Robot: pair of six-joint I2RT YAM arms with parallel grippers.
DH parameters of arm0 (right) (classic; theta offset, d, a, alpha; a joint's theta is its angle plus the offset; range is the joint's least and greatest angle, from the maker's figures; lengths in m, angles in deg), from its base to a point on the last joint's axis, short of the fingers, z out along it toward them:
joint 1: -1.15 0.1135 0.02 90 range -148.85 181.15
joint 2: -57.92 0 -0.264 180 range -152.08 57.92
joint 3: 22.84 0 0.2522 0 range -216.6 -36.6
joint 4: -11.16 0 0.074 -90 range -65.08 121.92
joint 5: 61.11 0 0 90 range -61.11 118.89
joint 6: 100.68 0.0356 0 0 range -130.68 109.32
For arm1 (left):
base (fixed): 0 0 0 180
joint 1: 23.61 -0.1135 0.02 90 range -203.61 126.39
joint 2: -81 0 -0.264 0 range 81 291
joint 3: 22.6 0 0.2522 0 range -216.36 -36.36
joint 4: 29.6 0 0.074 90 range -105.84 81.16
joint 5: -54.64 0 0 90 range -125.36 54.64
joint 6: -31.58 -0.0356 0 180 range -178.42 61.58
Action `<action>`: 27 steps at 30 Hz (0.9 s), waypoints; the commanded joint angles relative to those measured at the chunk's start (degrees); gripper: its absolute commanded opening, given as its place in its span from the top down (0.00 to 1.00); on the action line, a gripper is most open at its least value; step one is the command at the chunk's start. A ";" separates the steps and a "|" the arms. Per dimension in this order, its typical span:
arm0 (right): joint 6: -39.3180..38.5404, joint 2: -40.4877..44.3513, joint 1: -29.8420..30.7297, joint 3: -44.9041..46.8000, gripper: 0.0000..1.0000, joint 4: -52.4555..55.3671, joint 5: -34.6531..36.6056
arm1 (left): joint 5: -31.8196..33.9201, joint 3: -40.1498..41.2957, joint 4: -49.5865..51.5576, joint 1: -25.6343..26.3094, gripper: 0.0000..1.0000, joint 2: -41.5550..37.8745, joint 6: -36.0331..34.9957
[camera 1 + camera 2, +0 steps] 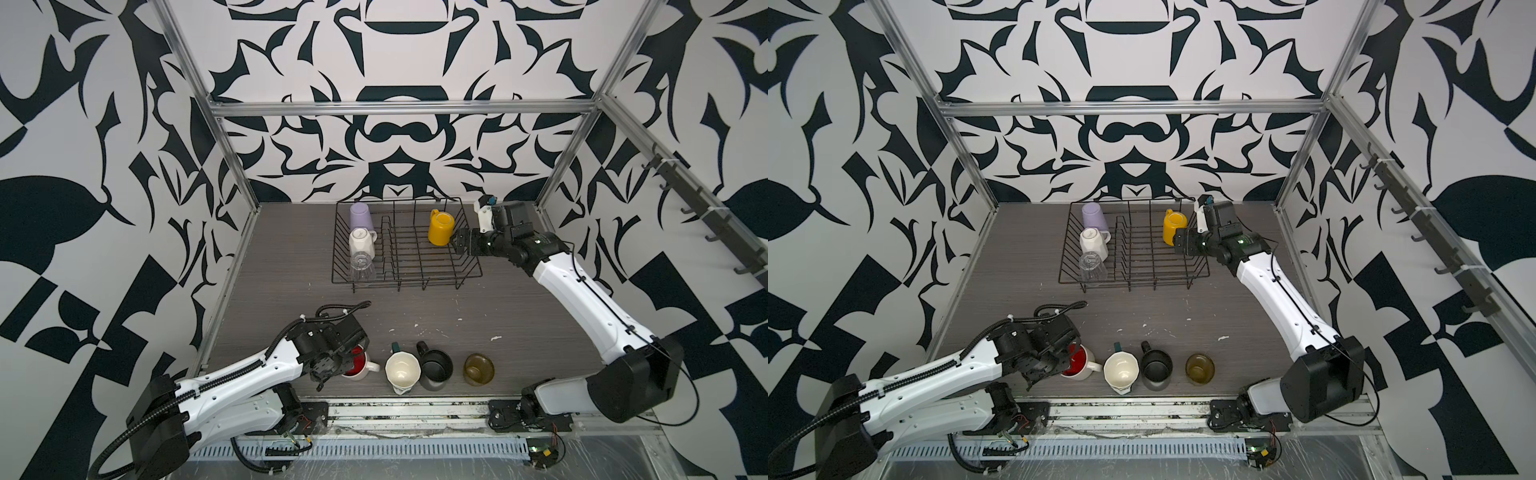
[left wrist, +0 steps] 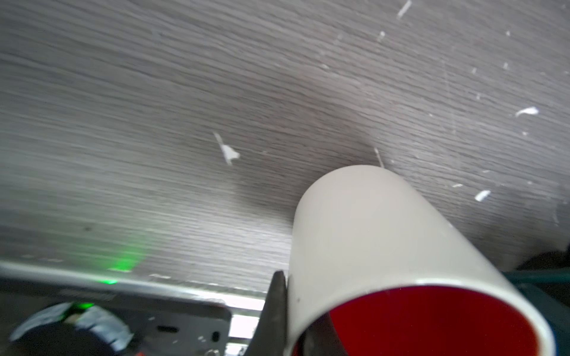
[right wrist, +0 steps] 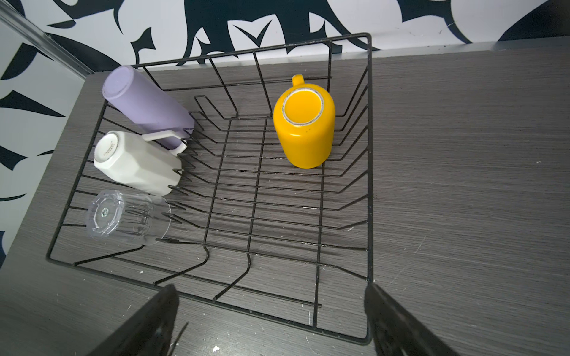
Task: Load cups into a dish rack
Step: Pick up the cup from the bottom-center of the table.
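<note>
- Cups are upturned in the rack [image 3: 368, 154]: tumbler [image 3: 145, 104], white mug [image 3: 135, 163], glass [image 3: 126, 218], yellow mug [image 3: 303, 129]; the white mug's base print cannot be read.
- Red-inside mug [image 2: 370, 240], well before the rack, is clamped at its wall by the left gripper [image 2: 299, 297].
- Right gripper [image 3: 271, 308] is spread wide at the rack's right rim.
- Teal mug [image 1: 402, 372], black mug [image 1: 435, 370] and olive cup [image 1: 478, 369] are ranged beside the red-inside mug.

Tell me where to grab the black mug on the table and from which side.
Probably its rim wall, from above: the black mug stands upright, mouth open, so one finger can go inside, one outside. Pinch the side facing the olive-brown cup, where a gap shows; the teal mug crowds the opposite side and the handle points towards the dish rack.
</note>
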 commanded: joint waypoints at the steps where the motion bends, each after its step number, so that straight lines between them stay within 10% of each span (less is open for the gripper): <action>1: 0.04 0.21 0.00 0.13 0.04 -2.21 -1.36 | 5.26 -4.81 5.67 -0.45 1.00 -2.64 0.83; 13: 0.38 0.00 -0.03 0.17 0.04 -3.80 -5.85 | 8.46 -18.85 3.76 -17.23 1.00 -10.38 -14.23; 27: 0.27 4.92 -0.03 6.67 0.04 -16.13 -22.13 | -19.56 -25.98 -25.61 -35.05 1.00 -0.24 -24.52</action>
